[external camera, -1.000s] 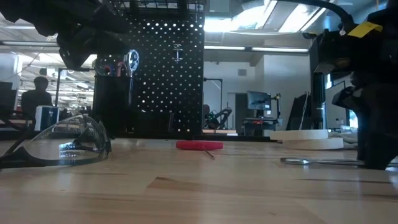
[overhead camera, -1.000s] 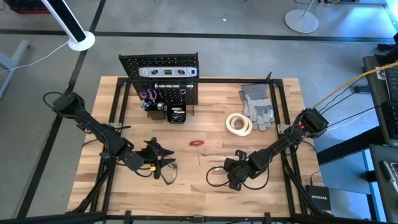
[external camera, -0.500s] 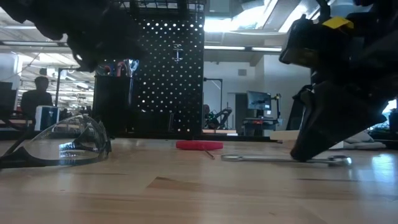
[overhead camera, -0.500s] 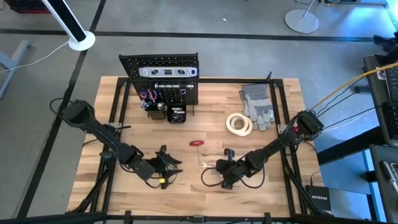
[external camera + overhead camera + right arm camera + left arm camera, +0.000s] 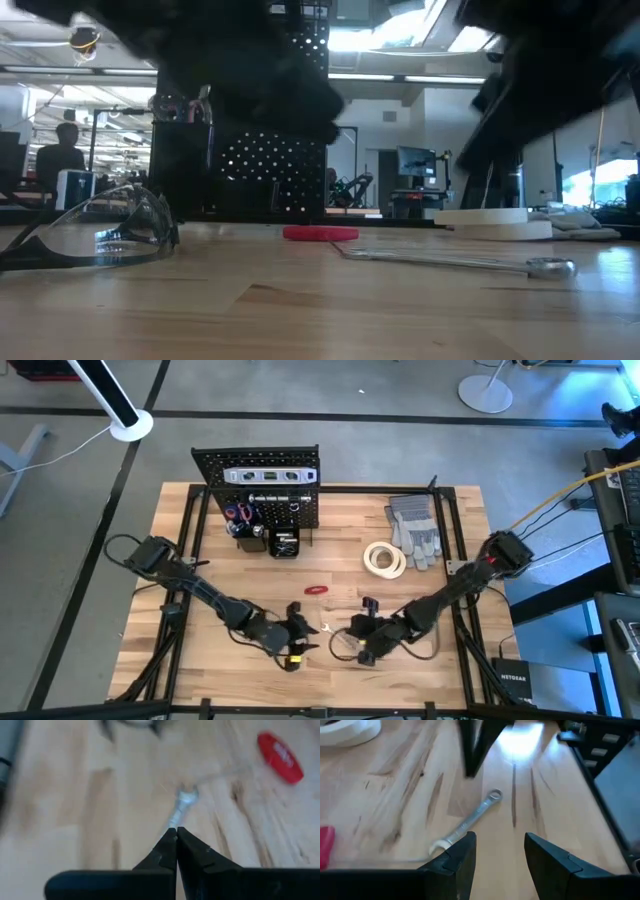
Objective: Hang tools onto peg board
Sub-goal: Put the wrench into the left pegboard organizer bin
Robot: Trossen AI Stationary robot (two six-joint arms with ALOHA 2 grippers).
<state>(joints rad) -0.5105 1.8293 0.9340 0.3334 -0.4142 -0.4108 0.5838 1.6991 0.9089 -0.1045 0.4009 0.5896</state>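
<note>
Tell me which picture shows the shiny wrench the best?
The left wrist view: the whole wrench lies flat on the table just ahead of the open left gripper. The low view shows it side-on, the right wrist view blurred, and the high view only as a tiny speck.

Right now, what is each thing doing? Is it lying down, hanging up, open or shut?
Wrench: lying flat on the table, nothing holding it.
Left gripper: open, close by the wrench.
Right gripper: shut, empty, pointing at the wrench.
Safety glasses: lying on the table.
Tape roll: lying flat.
Level: hanging on the peg board.
Gloves: lying flat.
</note>
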